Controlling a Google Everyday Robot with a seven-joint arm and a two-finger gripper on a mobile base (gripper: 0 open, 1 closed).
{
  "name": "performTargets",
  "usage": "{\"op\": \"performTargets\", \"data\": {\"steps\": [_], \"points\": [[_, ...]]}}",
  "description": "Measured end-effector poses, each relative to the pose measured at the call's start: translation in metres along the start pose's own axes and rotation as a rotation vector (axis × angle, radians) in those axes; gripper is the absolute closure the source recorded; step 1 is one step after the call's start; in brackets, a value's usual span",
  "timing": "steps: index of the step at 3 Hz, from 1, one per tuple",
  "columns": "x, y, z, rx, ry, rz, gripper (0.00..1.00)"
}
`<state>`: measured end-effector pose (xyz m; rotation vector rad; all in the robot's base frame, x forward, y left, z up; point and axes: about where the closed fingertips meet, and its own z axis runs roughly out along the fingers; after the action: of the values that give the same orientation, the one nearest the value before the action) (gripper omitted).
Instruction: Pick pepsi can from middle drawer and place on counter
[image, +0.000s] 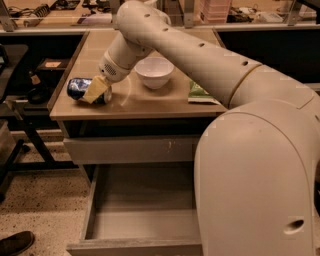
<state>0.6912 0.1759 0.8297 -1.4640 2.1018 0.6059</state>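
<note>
Smooth cream plastic arm (200, 55) in thick rounded segments, small dark holes along its shell, thin tan seam ring, bulky cream shoulder housing (255, 190) (oval slot low down), pale yellow wedge-shaped gripper (95, 90) at its tip, low over the glossy beige counter (150, 100), left end.
</note>
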Motion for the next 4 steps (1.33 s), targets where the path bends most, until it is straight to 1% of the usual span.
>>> {"op": "performTargets", "data": {"steps": [1, 4], "points": [[0.0000, 0.0000, 0.0003, 0.000, 0.000, 0.000, 0.82], [0.0000, 0.0001, 0.0004, -0.001, 0.000, 0.000, 0.13]]}}
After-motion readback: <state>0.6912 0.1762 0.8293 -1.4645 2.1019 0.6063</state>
